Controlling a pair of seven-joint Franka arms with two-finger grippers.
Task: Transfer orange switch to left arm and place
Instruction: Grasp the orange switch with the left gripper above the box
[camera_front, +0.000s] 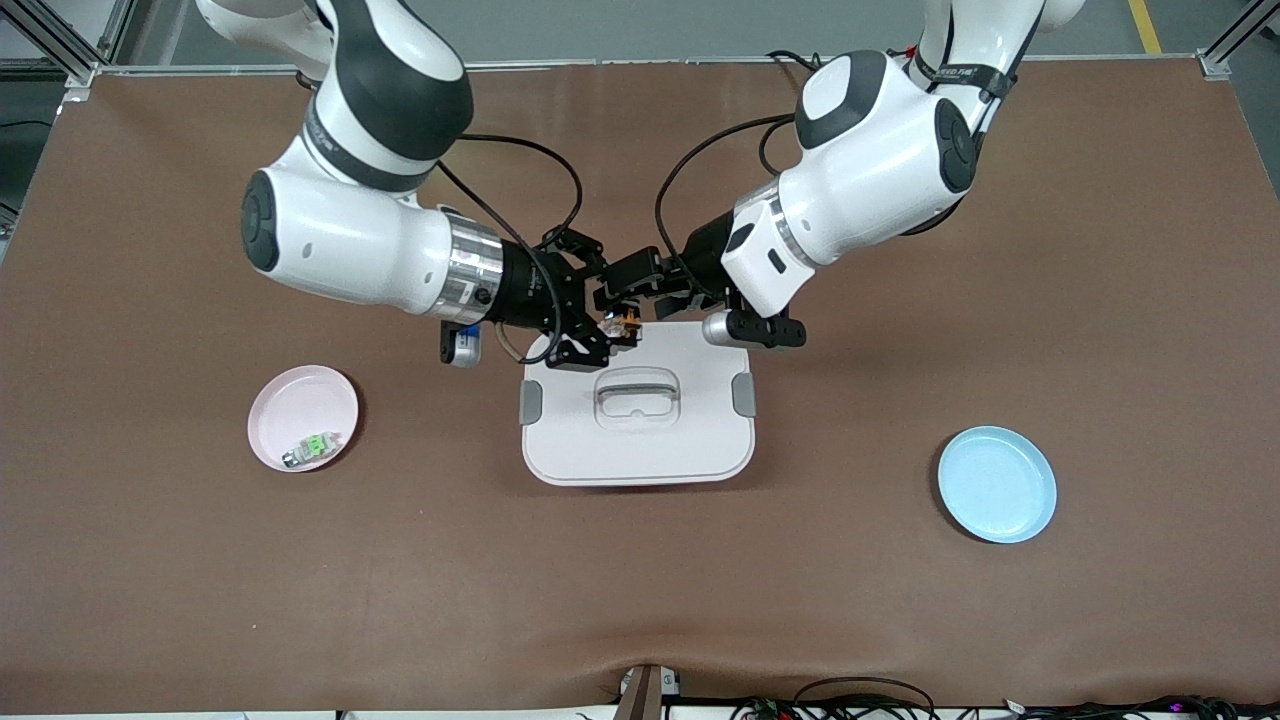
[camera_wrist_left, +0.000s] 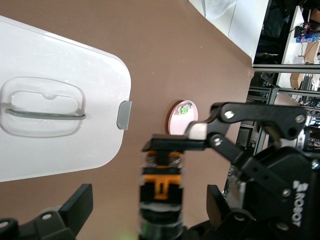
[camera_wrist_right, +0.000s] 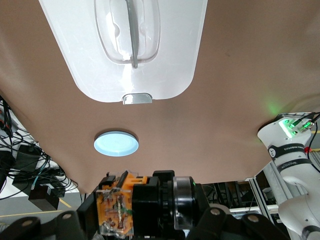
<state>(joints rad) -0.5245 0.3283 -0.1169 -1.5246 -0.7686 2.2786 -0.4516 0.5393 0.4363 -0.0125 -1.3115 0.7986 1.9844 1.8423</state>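
The orange switch (camera_front: 624, 322) hangs in the air over the edge of the white box (camera_front: 640, 450) that lies farthest from the front camera. My right gripper (camera_front: 603, 330) is shut on it; in the right wrist view the switch (camera_wrist_right: 125, 205) sits between its jaws (camera_wrist_right: 131, 207). My left gripper (camera_front: 628, 293) meets it from the left arm's end. In the left wrist view its fingers (camera_wrist_left: 80, 205) stand wide apart on either side of the switch (camera_wrist_left: 160, 192), not touching it. The box also shows in the left wrist view (camera_wrist_left: 50, 145) and the right wrist view (camera_wrist_right: 170, 60).
A pink plate (camera_front: 300, 385) with a green-and-clear component (camera_front: 310, 447) lies toward the right arm's end. A blue plate (camera_front: 997, 484) lies toward the left arm's end. The brown table (camera_front: 900, 620) spreads around them.
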